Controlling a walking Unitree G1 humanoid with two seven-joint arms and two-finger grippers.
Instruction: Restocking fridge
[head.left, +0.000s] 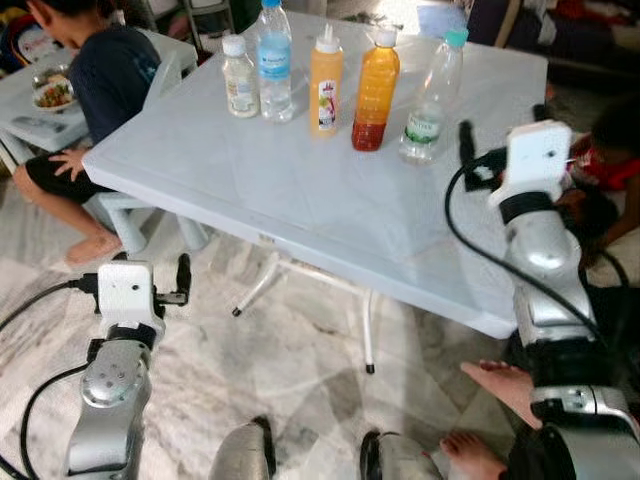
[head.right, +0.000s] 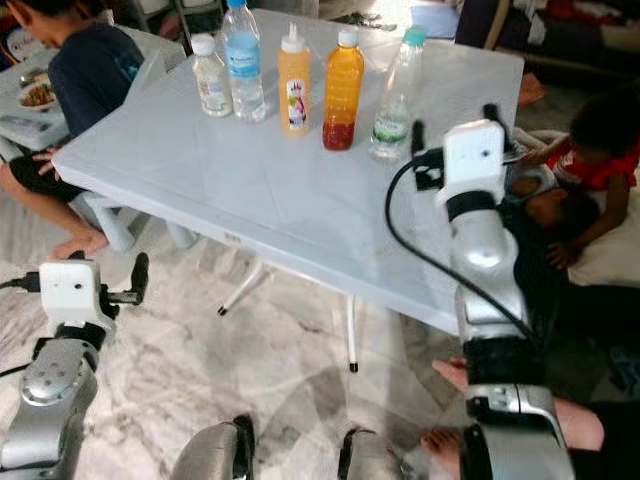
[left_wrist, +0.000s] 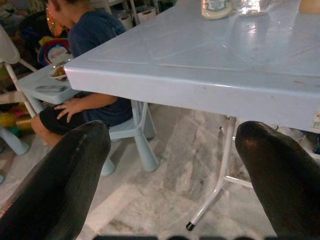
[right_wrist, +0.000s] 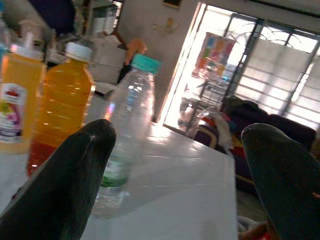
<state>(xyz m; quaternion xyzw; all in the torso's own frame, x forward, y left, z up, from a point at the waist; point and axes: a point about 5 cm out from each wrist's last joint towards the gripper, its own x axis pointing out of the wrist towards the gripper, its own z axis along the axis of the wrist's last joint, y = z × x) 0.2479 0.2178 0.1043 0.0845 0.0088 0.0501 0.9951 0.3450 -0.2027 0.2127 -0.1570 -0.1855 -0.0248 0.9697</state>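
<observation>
5 bottles are lined up upright across the middle of a pale plastic table (head.left: 330, 210): a small milky white-capped bottle (head.left: 239, 78), a blue-labelled water bottle (head.left: 274, 62), an orange squeeze bottle (head.left: 325, 83) with a nozzle cap, an orange juice bottle (head.left: 375, 92) darkened red at its base, and a clear green-capped bottle (head.left: 433, 98), nearly empty.
</observation>
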